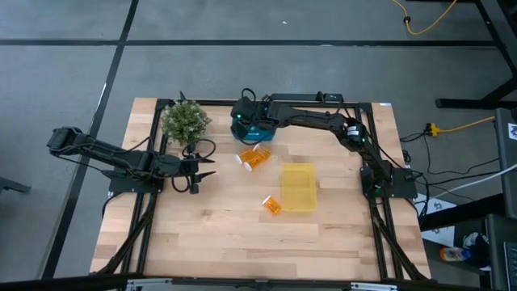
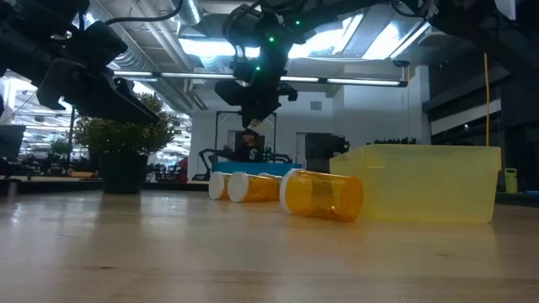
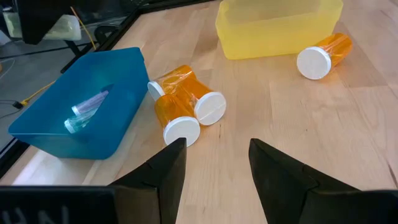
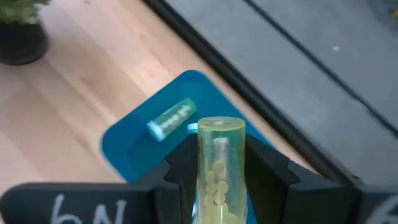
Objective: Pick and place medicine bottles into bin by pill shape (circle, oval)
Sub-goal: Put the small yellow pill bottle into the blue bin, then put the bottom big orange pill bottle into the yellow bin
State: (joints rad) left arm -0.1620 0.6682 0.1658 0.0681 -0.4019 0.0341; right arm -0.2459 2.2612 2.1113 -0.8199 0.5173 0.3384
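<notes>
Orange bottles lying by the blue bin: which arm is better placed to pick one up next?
Left, probably. The left gripper is open, empty, and faces the orange bottles on the table. The right gripper is shut on a pale bottle above the blue bin, so it must release that first.

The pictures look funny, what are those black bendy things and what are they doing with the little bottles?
They are two robot arms at a wooden table. One picture looks down from above, one looks along the tabletop, and two come from cameras on the arms' wrists.

On the table lie a blue bin, a yellow bin, a small plant and orange bottles with white caps.

The right gripper hangs over the blue bin, jaws shut on a pale bottle of little pills. Two pale bottles already lie inside that bin.

The left gripper waits with open jaws, facing the orange bottles.
</notes>
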